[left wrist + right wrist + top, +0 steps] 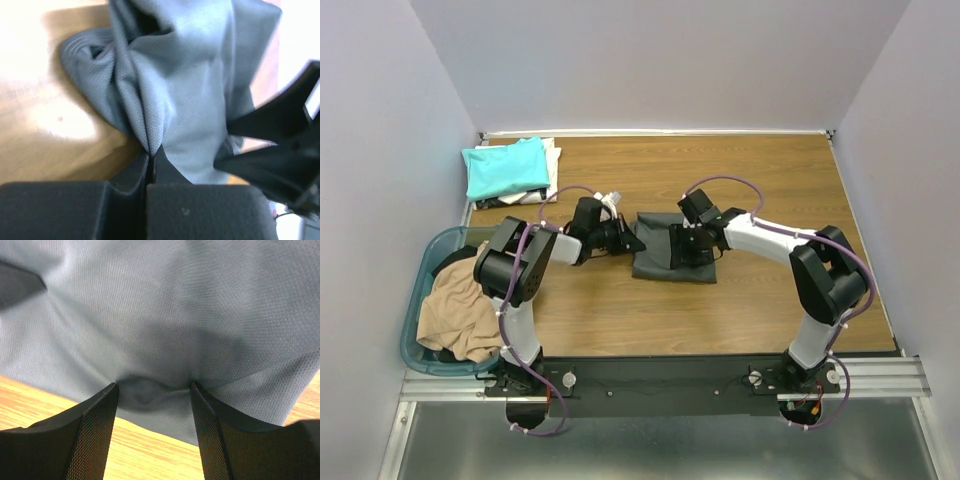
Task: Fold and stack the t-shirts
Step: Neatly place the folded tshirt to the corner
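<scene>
1. Left gripper [151, 153]: fingers pressed together, with a ridge of the dark grey t-shirt [195, 100] pinched at their tips. The cloth fans out from the pinch in several pleats, and its rolled edge lies on the wood to the left.
2. Right gripper [153, 388]: jaws apart, both fingertips [109, 390] touching the grey cloth. A small pucker of fabric sits between them, but it is not clamped. The shirt's edge runs just below the tips, with bare wood under it.
3. From the top camera, the left gripper [623, 238] is at the shirt's left edge and the right gripper [686, 244] is over its middle. The two arms reach in from opposite sides.
4. The dark grey t-shirt [656, 258] lies near the centre of the table [780, 180] as a roughly rectangular, partly folded shape. Its left edge is bunched towards the left gripper.
5. Far-left corner of the table: the teal t-shirt [505, 166] lies folded on top of the white t-shirt [553, 160], whose edges show at the right and near sides. This stack is well apart from the grey shirt.
6. Left near edge: the blue-green basket [418, 300] has the tan t-shirt [460, 312] lying loosely inside it. Something dark lies beneath it; I cannot tell what.
</scene>
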